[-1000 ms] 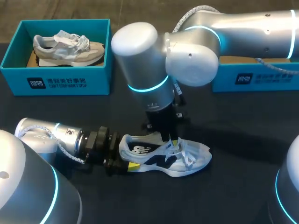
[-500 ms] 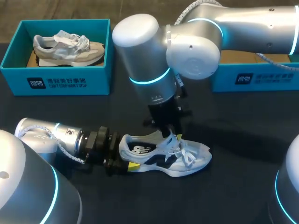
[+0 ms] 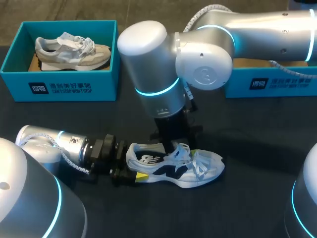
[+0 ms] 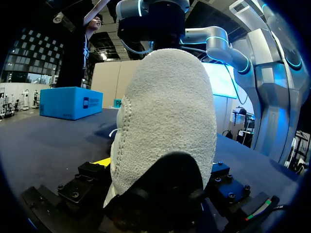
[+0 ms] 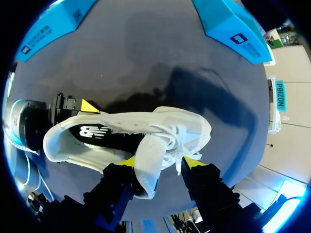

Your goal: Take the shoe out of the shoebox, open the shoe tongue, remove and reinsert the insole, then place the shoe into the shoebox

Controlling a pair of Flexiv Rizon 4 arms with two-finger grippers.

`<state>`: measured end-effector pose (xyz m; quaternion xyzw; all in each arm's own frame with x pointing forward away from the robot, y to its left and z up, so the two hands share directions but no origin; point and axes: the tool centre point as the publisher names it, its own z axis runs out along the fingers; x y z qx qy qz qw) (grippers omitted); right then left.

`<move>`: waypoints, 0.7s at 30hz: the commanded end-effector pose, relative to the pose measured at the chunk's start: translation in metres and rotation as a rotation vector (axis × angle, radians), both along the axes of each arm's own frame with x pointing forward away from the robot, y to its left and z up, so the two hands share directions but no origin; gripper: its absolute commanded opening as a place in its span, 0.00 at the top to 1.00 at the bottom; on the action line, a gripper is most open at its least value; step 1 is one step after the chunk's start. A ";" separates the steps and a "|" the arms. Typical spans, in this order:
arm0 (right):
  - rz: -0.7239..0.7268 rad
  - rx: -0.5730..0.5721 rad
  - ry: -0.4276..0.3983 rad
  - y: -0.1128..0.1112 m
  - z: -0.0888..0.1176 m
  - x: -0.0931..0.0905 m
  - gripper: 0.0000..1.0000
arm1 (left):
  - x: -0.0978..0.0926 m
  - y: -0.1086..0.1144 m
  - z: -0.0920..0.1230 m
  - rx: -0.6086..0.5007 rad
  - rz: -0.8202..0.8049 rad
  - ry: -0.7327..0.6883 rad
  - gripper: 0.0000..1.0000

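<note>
A white mesh sneaker with a dark side logo [image 3: 173, 166] stands on its sole on the black table [image 3: 257, 198], with a teal cardboard shoebox [image 3: 277, 82] well behind its toe. The left gripper [image 3: 132, 169] pinches the sneaker's heel from both sides. Over the sneaker's laces the right gripper [image 5: 161, 162] is spread, the raised white tongue [image 5: 146, 170] between its fingers
</note>
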<state>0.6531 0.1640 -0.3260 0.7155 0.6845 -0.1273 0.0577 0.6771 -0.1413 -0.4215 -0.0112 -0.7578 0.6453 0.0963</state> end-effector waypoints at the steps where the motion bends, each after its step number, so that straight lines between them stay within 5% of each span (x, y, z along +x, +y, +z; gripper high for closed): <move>1: -0.008 -0.024 0.004 0.014 -0.004 -0.001 0.49 | 0.000 0.001 -0.001 0.002 0.001 0.001 1.00; 15: -0.047 -0.042 0.028 0.023 -0.005 -0.016 0.58 | 0.000 0.001 -0.001 0.002 0.001 0.001 1.00; 16: -0.048 -0.042 0.029 0.023 -0.005 -0.017 0.63 | 0.000 0.001 -0.001 0.002 0.001 0.001 1.00; 19: -0.052 -0.045 0.036 0.021 -0.004 -0.019 1.00 | 0.000 0.001 -0.001 0.002 0.001 0.001 1.00; 21: -0.053 -0.044 0.040 0.019 -0.004 -0.020 1.00 | 0.000 0.001 -0.001 0.002 0.001 0.001 1.00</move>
